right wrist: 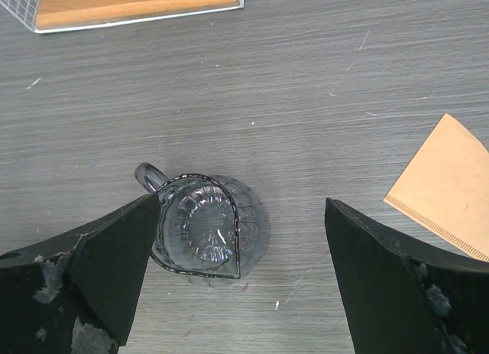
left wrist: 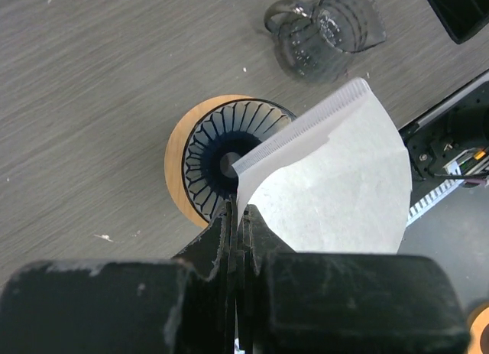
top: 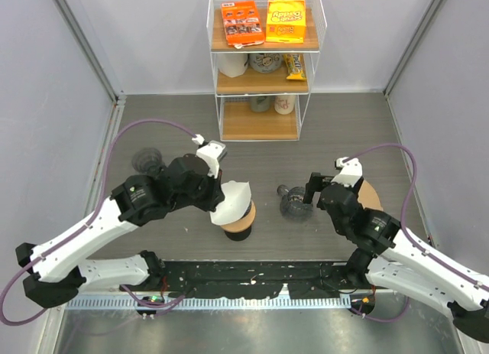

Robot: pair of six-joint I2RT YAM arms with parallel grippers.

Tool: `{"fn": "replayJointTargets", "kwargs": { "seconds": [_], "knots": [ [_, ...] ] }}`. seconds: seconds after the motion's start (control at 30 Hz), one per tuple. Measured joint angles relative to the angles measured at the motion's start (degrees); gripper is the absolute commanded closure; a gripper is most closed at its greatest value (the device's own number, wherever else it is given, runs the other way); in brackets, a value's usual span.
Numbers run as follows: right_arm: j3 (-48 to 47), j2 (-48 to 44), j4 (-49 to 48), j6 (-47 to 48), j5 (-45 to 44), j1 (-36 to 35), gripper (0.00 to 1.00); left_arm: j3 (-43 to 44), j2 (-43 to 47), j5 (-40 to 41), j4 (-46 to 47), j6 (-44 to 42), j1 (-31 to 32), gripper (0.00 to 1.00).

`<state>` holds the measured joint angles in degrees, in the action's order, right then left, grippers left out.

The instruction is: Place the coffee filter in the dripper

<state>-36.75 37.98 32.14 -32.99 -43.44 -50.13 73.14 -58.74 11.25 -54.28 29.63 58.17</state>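
Grey wood-grain table (top: 344, 132) fills the scene. At its far middle stands a wire-framed shelf (top: 260, 128) with three wooden boards. An orange box and a yellow one lie side by side on the top board; their print is too small to read. The middle board holds mugs (top: 264, 62) and a yellow packet (top: 295, 66) at its right end, its lettering also illegible. Two cups (top: 284, 103) sit further back on the bottom board.

Near the middle of the table, the left gripper (left wrist: 238, 209) has its jaws pressed tight on a corner of the white filter (left wrist: 336, 178). The filter hangs tilted and partly open, its seamed edge across the right side of the dripper (left wrist: 221, 151). Whether it touches the ribs cannot be told. The dripper is dark and ribbed, on a round wooden ring, and its left half is uncovered.

To the right of the dripper and apart from it is a clear glass jug (right wrist: 202, 228). The right gripper (right wrist: 241, 201) hangs over the jug with jaws spread wide, holding nothing. A brown paper (right wrist: 447, 186) lies flat on the table right of the jug. A dark glass piece (top: 145, 161) stands at the far left, beyond the left arm.
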Motion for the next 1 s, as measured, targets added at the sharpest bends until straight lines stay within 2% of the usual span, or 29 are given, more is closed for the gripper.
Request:
{"fn": "replayJointTargets", "kwargs": {
  "seconds": [0.37, 0.83, 1.0],
  "knots": [
    [0.0, 2.1, -0.9, 1.4, 1.1, 0.1, 0.04, 0.0, -6.4, -6.0, 0.0, -0.1, -3.7, 1.00],
    [0.0, 2.3, -2.2, 2.7, 2.1, 0.5, 0.05, -2.0, -8.7, -8.8, 0.7, 0.0, -5.9, 1.00],
    [0.0, 2.7, -2.3, 2.9, 2.3, 0.5, 0.05, -2.7, -8.8, -8.9, 0.8, 0.0, -6.2, 0.93]
  ]
}}
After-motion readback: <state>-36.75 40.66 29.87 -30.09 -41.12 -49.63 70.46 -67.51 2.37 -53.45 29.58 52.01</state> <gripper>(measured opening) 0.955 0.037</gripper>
